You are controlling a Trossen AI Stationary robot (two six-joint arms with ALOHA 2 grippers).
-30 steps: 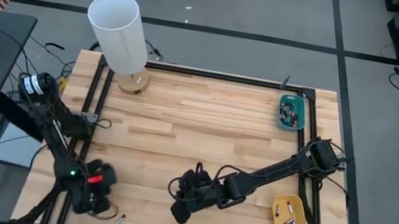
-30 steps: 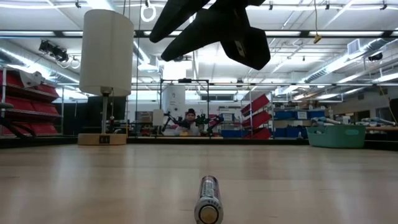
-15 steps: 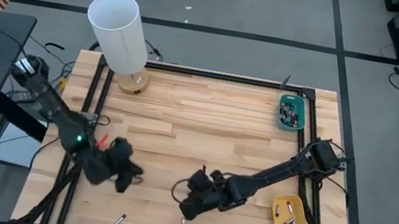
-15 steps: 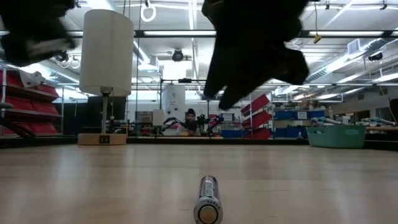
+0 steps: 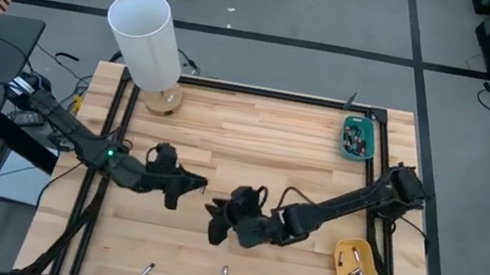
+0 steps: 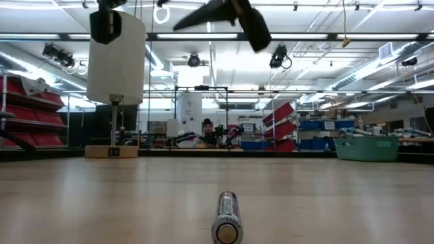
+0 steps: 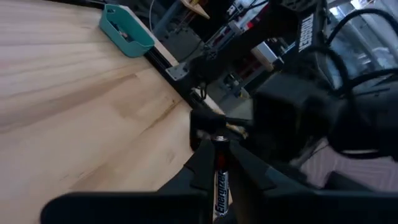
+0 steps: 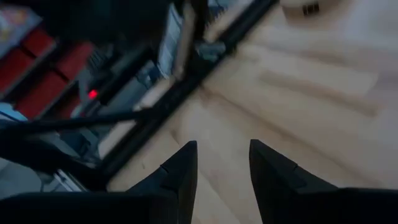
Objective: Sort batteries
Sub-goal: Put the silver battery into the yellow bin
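My left gripper (image 5: 194,187) hangs above the table's middle, shut on a dark battery (image 7: 219,180). My right gripper (image 5: 213,221) is just to its right and nearer, open and empty, with its fingers (image 8: 180,171) apart over bare wood. A silvery battery (image 5: 223,274) lies on its side near the near edge, its end facing the low camera (image 6: 226,218). Another battery (image 5: 148,268) lies left of it. The yellow tray (image 5: 356,267) at the near right and the teal tray (image 5: 357,137) at the far right both hold batteries. My left gripper pinches the dark battery between its two fingers (image 7: 196,171). The battery lies along the fingers, and its light tip (image 7: 219,139) sticks out past their ends. It is lifted clear of the table.
A lamp with a white shade (image 5: 145,37) stands on a wooden base (image 5: 163,100) at the far left corner. Dark rails (image 5: 119,115) frame the table. My two grippers are close together. Bare wood (image 5: 273,153) stretches across the far half.
My left gripper has risen from the near left corner and swung toward the table's middle, carrying the dark battery. My right gripper has lifted off the silvery battery by the near edge and drawn back toward the middle. Both loose batteries have stayed put.
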